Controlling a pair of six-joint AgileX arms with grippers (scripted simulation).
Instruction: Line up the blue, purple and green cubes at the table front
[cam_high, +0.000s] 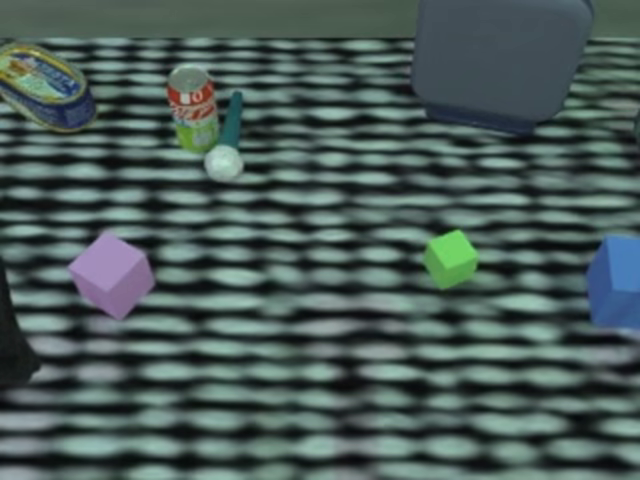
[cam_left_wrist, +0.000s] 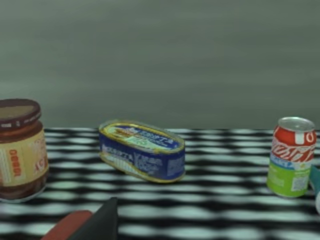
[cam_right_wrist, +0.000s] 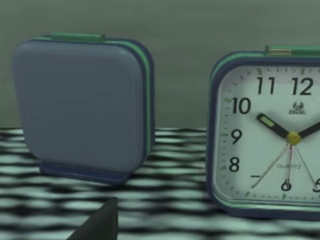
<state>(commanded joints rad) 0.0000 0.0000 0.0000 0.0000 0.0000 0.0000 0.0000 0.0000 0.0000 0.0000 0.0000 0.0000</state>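
Open tabletop (cam_high: 300, 400) between the 3 cubes; can (cam_high: 193, 107) and clock (cam_high: 497, 60) crowd the back

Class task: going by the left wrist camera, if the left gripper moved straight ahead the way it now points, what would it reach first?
Most likely the flat blue fish tin, lying almost dead ahead on the striped table. Depth is hard to judge here.
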